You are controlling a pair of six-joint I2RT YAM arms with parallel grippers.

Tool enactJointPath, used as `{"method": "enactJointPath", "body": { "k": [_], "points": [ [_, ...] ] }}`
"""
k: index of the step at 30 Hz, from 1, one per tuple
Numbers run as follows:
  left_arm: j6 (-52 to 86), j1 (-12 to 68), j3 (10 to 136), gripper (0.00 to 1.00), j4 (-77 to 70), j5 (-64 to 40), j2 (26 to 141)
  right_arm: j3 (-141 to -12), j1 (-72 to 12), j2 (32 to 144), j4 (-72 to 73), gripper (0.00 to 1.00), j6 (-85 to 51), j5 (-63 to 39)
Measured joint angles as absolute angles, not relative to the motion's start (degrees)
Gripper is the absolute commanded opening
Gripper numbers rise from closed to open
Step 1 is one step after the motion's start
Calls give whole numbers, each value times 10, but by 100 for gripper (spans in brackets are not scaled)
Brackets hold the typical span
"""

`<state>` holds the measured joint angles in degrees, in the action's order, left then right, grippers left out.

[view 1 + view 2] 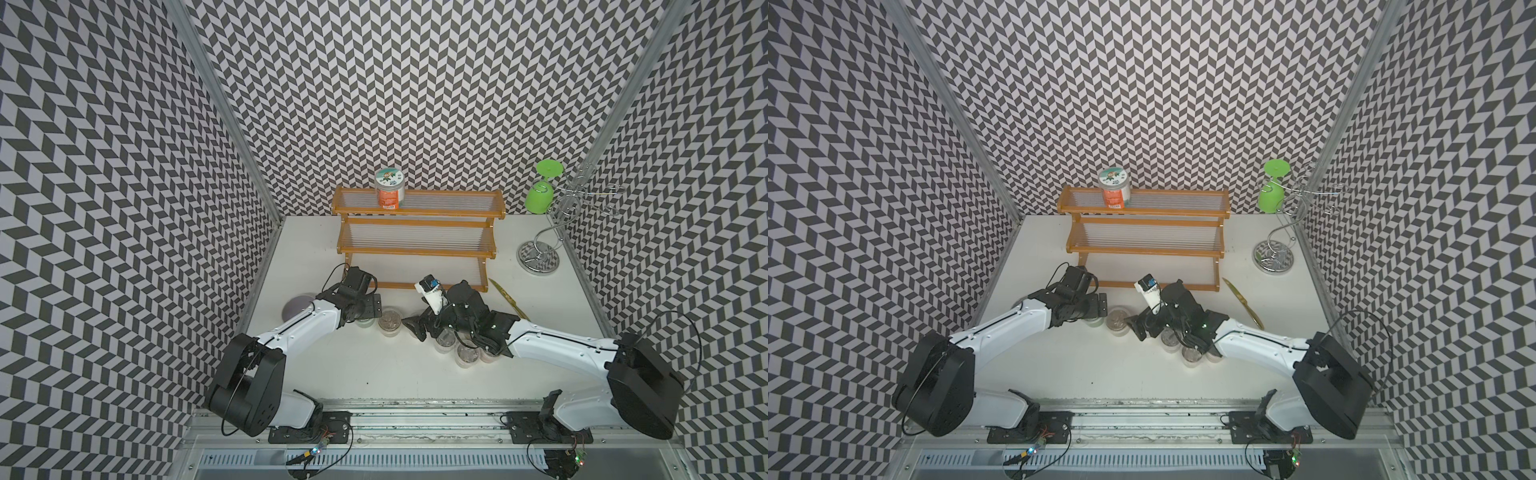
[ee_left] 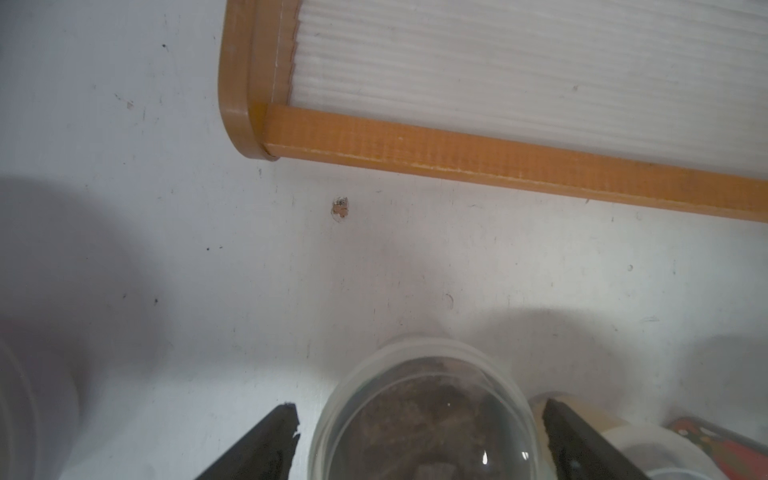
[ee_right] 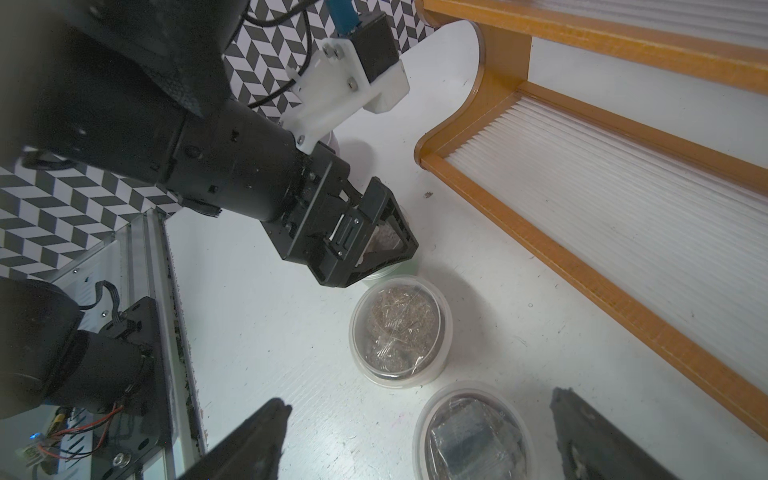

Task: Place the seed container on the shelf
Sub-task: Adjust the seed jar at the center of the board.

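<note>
Left gripper [image 2: 419,409] | jaws apart astride seed container [image 2: 424,415], contact unclear | right gripper [image 3: 419,399] spread

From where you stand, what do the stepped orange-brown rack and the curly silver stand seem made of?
The stepped orange-brown rack: wood-look frame with faint grain; tiers seem clear ribbed plastic. The curly silver stand: probably chromed metal wire, its base mirror-shiny.

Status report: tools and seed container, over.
Left tool open, straddling seed container on table. Right tool open, empty. Neighbouring container crowds left tool; orange jar on shelf top tier.
</note>
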<state>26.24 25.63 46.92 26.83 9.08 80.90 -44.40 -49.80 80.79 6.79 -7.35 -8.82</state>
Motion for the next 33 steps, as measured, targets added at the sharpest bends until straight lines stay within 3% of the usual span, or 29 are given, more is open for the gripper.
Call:
{"method": "enactJointPath", "body": {
  "k": [11,24,33],
  "points": [
    [251,266,470,95,280,102,825,-447,-499,814,65,100,-80,-88],
    [246,266,470,78,288,102,822,-447,-501,814,62,99,-81,-88],
    [235,266,488,85,323,111,757,-448,-501,814,61,99,-75,-81]
  ]
}}
